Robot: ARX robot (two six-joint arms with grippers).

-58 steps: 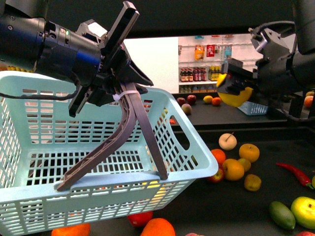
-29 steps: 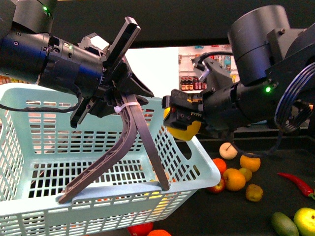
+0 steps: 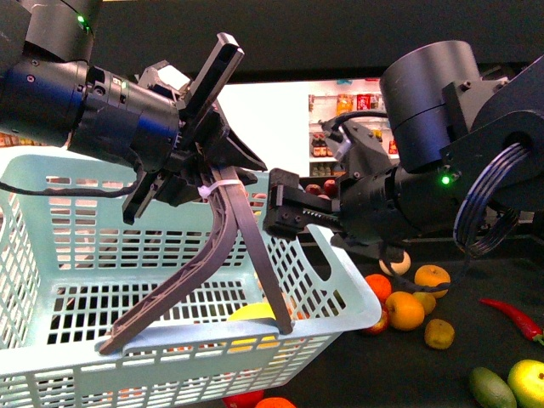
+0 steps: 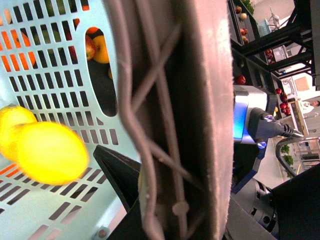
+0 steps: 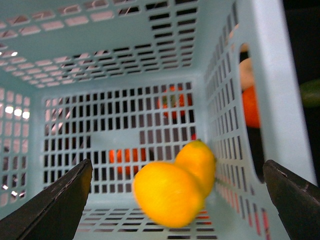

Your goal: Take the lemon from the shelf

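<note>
A deep-yellow lemon shows blurred inside the light-blue basket, free of my right gripper, which hangs open just above it. A second lemon lies behind it against the basket wall. Both lemons also appear in the left wrist view, and one lemon shows through the slats in the front view. My left gripper is shut on the grey basket handle and holds the basket up. My right gripper sits over the basket's right rim. The shelf is the dark tray behind.
On the shelf tray lie oranges, a red chilli, a green fruit and a yellow-green fruit. More fruit lies under the basket. White shelves of bottles stand far behind.
My right arm carried the lemon from the shelf to the basket's right rim, then opened. The lemon has left the jaws and is now inside the basket. The left gripper held still.
</note>
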